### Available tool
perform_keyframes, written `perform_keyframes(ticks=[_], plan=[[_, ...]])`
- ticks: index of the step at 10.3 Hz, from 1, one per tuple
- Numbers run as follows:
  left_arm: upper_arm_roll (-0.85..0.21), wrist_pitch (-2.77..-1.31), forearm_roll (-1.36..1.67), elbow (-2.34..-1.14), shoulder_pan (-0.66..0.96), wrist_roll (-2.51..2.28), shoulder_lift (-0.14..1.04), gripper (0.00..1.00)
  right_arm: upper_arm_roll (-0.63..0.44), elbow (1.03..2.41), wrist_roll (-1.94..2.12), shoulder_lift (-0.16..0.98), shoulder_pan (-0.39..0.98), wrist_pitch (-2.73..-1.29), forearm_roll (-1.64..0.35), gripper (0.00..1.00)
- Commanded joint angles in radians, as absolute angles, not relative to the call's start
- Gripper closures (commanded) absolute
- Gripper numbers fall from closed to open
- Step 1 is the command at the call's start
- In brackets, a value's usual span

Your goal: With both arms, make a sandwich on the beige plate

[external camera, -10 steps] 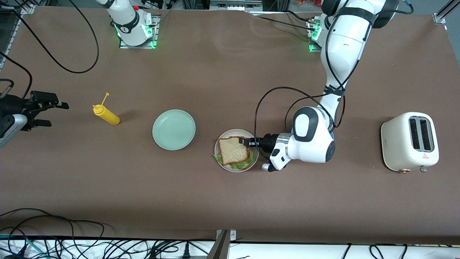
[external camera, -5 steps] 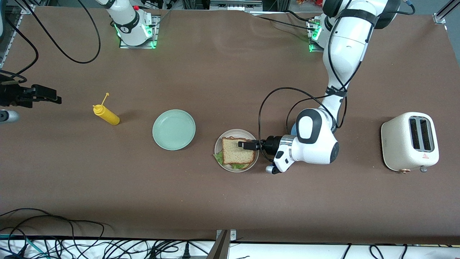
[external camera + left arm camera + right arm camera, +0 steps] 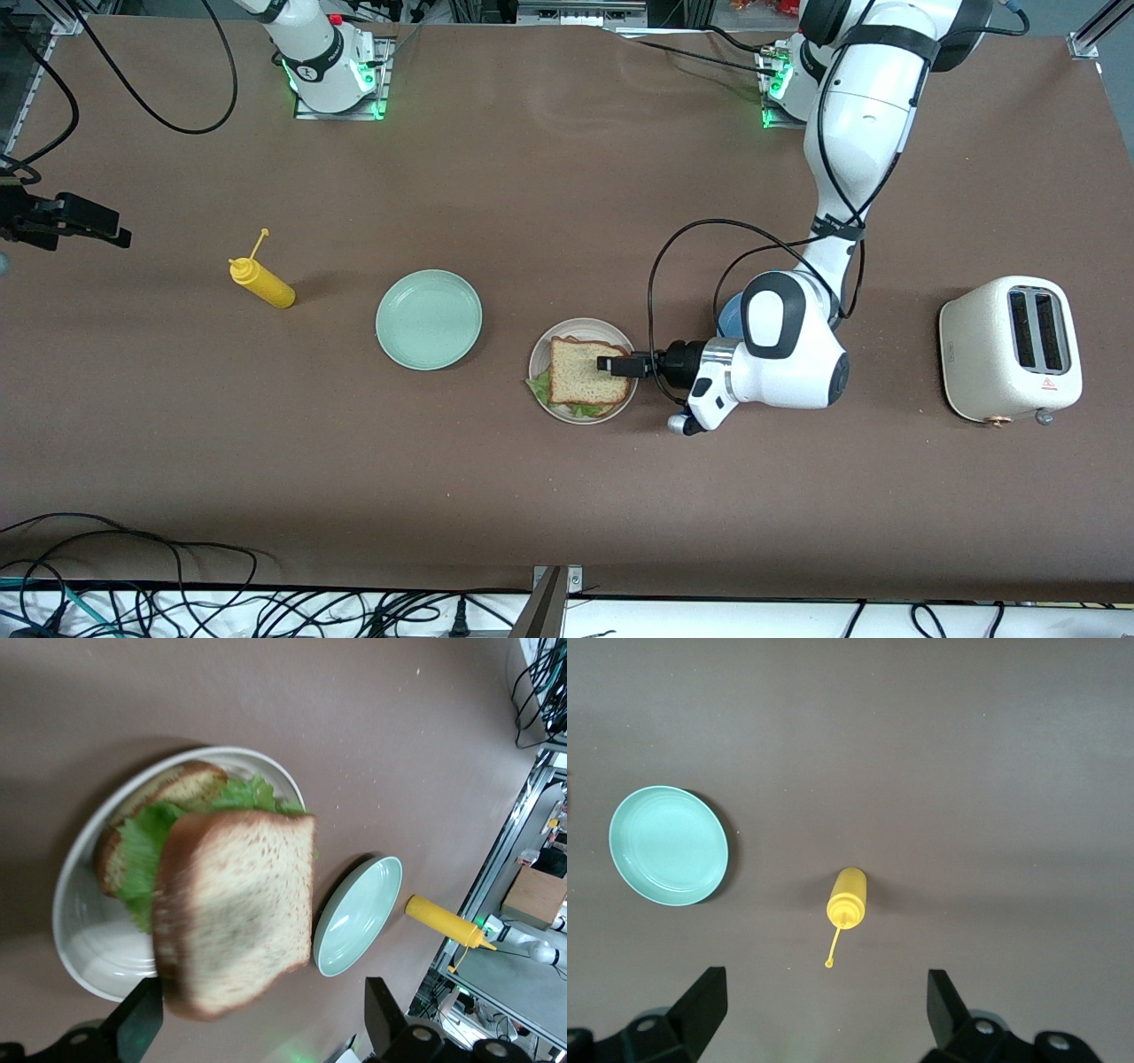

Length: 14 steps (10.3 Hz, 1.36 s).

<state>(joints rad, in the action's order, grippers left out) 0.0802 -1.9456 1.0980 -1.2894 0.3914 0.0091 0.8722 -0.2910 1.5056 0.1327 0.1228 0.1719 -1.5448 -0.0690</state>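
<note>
The beige plate (image 3: 540, 354) holds the sandwich: a brown top slice (image 3: 578, 372) tilted on ruffled lettuce (image 3: 538, 388). The left wrist view shows the top slice (image 3: 235, 904), the lettuce (image 3: 146, 850), the lower slice (image 3: 177, 784) and the plate rim (image 3: 80, 939). My left gripper (image 3: 616, 364) (image 3: 263, 1028) lies low at the plate's edge toward the left arm's end. It is open with its fingers wide apart, and it grips nothing. My right gripper (image 3: 111, 232) (image 3: 824, 1010) hangs open and empty over the table's right-arm end.
A mint-green plate (image 3: 429, 319) (image 3: 669, 845) (image 3: 359, 914) lies beside the beige plate toward the right arm's end. A yellow squeeze bottle (image 3: 261, 282) (image 3: 849, 896) lies past it. A cream toaster (image 3: 1010, 347) stands at the left arm's end. Something blue (image 3: 731, 312) peeks from under the left wrist.
My left gripper opened and let go of the top slice, which now lies tilted on the lettuce. The gripper then drew back toward the plate's edge. My right gripper drifted toward the table's right-arm edge.
</note>
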Motion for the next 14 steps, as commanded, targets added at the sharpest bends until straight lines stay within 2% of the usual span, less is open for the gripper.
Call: perform_keyframes(ticks=[1, 3, 5, 6, 8, 11, 14], plan=[[0.083, -1.921, 1.051, -1.267, 0.370, 0.025, 0.867, 0.00, -0.209, 1.565, 0.078, 0.046, 0.132, -1.562, -0.018, 0.00], [0.081, -1.904, 0.932, -1.266, 0.345, 0.021, 0.842, 0.00, -0.134, 1.560, 0.055, 0.063, 0.071, -1.575, -0.023, 0.00], [0.083, -1.872, 0.774, -1.267, 0.328, 0.015, 0.802, 0.00, -0.132, 1.559, 0.054, 0.086, 0.080, -1.618, -0.020, 0.00], [0.078, -1.821, 0.756, -1.264, 0.293, 0.014, 0.793, 0.00, -0.130, 1.559, 0.054, 0.097, 0.086, -1.632, -0.015, 0.00], [0.081, -1.813, 0.752, -1.264, 0.278, 0.002, 0.779, 0.00, -0.129, 1.560, 0.029, 0.127, 0.101, -1.637, -0.018, 0.00], [0.100, -1.738, 0.550, -1.264, 0.227, 0.009, 0.735, 0.00, -0.130, 1.556, 0.006, 0.181, 0.123, -1.661, -0.015, 0.00], [0.097, -1.733, 0.136, -1.264, 0.302, -0.014, 0.681, 0.00, -0.130, 1.555, 0.009, 0.183, 0.132, -1.677, -0.012, 0.00]])
